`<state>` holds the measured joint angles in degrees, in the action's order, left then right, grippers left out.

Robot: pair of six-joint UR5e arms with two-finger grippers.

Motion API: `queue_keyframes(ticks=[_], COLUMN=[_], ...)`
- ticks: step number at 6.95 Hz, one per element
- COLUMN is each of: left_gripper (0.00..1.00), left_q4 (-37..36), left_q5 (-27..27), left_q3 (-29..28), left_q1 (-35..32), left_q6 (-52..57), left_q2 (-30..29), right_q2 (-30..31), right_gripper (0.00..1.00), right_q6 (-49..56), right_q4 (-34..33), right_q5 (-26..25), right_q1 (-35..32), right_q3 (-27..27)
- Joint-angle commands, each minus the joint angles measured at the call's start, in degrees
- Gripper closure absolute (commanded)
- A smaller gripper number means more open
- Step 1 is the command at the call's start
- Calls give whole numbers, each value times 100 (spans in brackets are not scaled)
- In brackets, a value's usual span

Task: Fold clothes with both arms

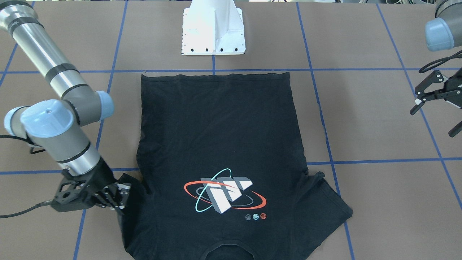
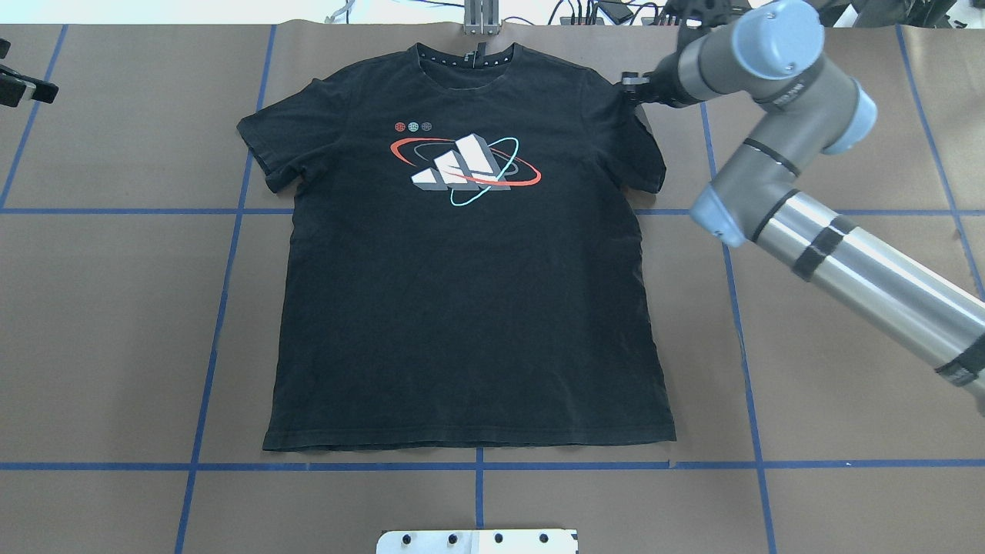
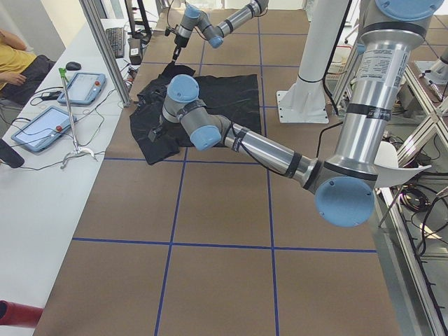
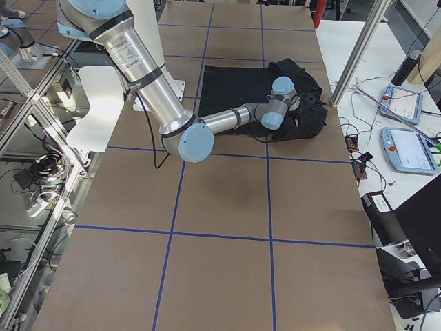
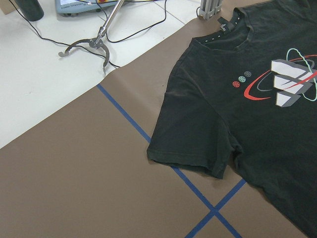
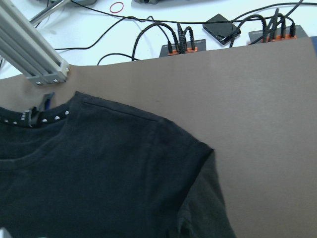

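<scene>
Brown paper-covered table ruled with blue tape lines, bearing a black T-shirt spread flat and front up at its middle, hem toward the white pedestal base and collar toward the far edge. The garment is judged light, limp and non-slippery on paper: it will drape and crease rather than hold shape, so it is best pinched at seamed edges such as the shoulder, sleeve hem or bottom corner, and drawn over low and evenly. The right arm reaches across to the shirt's shoulder. Its right gripper is down at the sleeve, where the cloth looks slightly bunched; the fingers have closed on fabric. The left arm is held off to its own side, well apart from the shirt, its left gripper hanging with fingers spread and holding nothing. The opposite sleeve lies flat and unobstructed. Beyond the collar stand an aluminium post and a run of cables, both off the paper; nothing lies on the shirt itself.
</scene>
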<state>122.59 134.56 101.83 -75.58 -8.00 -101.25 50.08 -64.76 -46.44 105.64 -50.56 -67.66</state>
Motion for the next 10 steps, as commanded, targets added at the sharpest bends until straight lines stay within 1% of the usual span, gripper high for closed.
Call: queue_keyframes(ticks=[1,2,3,4,6,7,8,9,10], left_gripper=[0,0,0,0,0,0,0,0,0], left_q4=[-7,-7,-7,-15,-16,-7,-15,-16,-24], left_q5=[0,0,0,0,0,0,0,0,0], left_q3=[-5,3,-5,-5,-5,-5,-5,-5,-23], left_q1=[8,9,9,9,17,17,17,17,17], left_q6=[0,0,0,0,0,0,9,9,-9], left_q2=[-9,-9,-9,-18,-18,-18,-18,-18,-26], right_q2=[-699,-954,-1226,-1307,-1300,-1299,-1317,-1369,-1352], right_gripper=[100,100,100,100,100,62,1,0,0], right_q6=[-842,-1054,-1143,-1144,-1091,-1074,-1134,-1161,-1083], right_q4=[-827,-997,-1007,-1007,-1007,-1007,-1007,-1007,-1025], right_q5=[-771,-1121,-1212,-1413,-1695,-1731,-2018,-1995,-1743], right_q1=[493,660,731,880,1118,1162,1241,1233,1094], right_q3=[-11,163,505,647,666,666,657,649,640])
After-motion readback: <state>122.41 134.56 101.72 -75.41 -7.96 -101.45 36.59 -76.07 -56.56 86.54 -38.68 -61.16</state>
